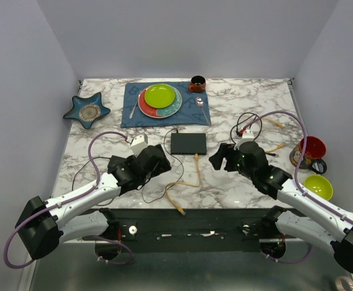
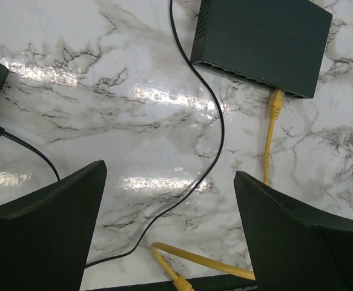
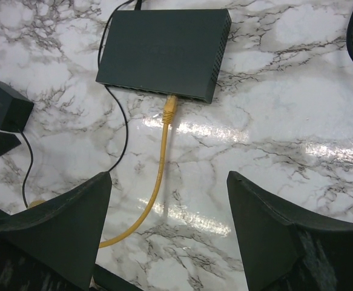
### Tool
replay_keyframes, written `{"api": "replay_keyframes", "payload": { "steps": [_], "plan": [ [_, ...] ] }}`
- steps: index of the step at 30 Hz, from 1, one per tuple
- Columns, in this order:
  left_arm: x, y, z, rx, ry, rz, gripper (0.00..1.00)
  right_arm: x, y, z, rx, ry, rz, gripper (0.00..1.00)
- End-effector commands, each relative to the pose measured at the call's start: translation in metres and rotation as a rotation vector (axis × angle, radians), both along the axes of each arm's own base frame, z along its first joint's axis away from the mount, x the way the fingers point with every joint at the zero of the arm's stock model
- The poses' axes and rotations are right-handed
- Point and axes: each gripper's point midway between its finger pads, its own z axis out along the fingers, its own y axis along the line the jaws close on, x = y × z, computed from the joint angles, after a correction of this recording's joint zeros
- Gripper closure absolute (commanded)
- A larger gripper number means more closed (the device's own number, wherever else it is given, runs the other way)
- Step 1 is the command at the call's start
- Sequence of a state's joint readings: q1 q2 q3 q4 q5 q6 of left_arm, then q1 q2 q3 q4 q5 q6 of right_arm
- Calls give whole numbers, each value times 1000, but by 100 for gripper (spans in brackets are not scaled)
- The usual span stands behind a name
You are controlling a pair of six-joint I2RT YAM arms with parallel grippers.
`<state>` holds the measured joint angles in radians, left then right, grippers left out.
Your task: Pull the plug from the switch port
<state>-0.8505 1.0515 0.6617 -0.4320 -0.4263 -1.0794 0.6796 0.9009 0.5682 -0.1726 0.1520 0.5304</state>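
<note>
the switch (image 1: 188,143) lies flat on the marble tabletop (image 1: 255,182), near its middle, just in front of the blue placemat (image 1: 167,115) and between the two arm heads. its socket edge faces the arm bases, so both wrist cameras look straight at the ports.

the plug (image 3: 170,109) is still seated in a port right of centre on that edge. its yellow cable (image 3: 158,182) runs slack toward the near edge, so nothing is tugging on the plug yet.

left arm (image 1: 131,170): jaws released, fully spread, grasping nothing, held low over bare tabletop short of the switch. right arm (image 1: 252,162): jaws released, wide apart, empty, also short of the switch.

in the right wrist view the plug sits almost midway between the jaws, which suggests this arm is lined up for the pull. the left arm faces the switch body from the other side, probably to brace it, since a light box would likely slide with the cable.

a thin black cord (image 2: 215,121) passes along the switch's left side; keep the jaws clear of it.
</note>
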Motion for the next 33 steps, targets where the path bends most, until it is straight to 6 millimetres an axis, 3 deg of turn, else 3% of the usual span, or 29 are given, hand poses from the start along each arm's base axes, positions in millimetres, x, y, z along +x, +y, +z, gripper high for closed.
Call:
{"api": "replay_keyframes", "payload": {
  "steps": [1, 7, 11, 12, 13, 16, 17, 22, 25, 33],
  "plan": [
    [7, 5, -3, -12, 24, 13, 1, 2, 4, 2, 46, -34, -6, 15],
    [11, 6, -7, 14, 76, -41, 1, 3, 3, -4, 44, -29, -19, 15],
    [16, 6, -1, 29, 65, -45, 1, 9, 1, 0, 74, -68, -57, 14],
    [16, 5, 1, 28, 63, -50, 1, 8, -2, -7, 69, -57, -68, 14],
    [16, 4, 2, 21, 63, -59, 1, 13, 1, 2, 103, -93, -73, 14],
    [17, -7, 10, -20, 33, -118, 1, 16, 4, 1, 111, -87, -78, 13],
    [16, -8, 9, -30, 26, -127, 1, 16, 6, 1, 115, -72, -79, 3],
    [29, -24, 24, -139, -46, -159, 3, 22, 30, -18, 82, 37, -6, 0],
    [38, -35, 27, -170, -46, -180, 5, 32, 39, -13, 134, 50, -36, 2],
    [48, -59, 1, -204, 29, -211, 15, 39, 66, -36, 267, 158, -38, 11]
  ]
}}
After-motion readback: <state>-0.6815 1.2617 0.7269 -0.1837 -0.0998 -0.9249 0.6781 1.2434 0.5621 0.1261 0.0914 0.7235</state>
